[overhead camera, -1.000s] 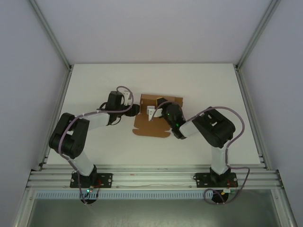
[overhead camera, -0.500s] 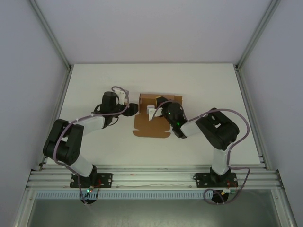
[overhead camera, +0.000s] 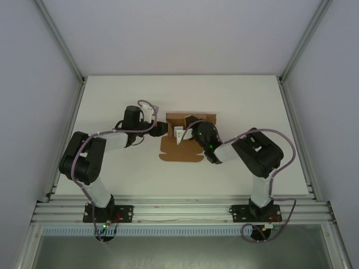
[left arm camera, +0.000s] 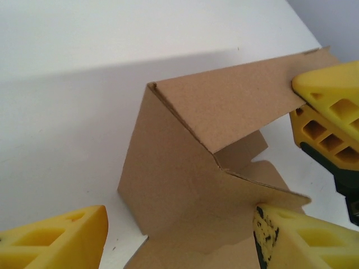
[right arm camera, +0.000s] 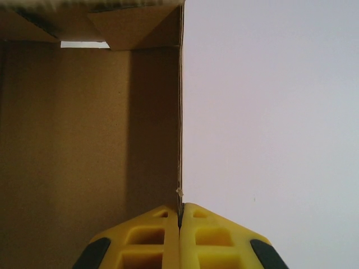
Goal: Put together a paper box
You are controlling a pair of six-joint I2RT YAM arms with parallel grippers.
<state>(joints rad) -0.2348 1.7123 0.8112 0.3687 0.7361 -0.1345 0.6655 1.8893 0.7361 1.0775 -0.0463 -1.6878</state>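
2 jobs split: right jaws pinch a wall of the box upright, while left jaws gape wide astride its corner, probably to fold it.

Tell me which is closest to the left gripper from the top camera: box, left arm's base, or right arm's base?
1. paper box, just right of the left gripper.
2. left arm's base, near edge, left.
3. right arm's base, near edge, right.
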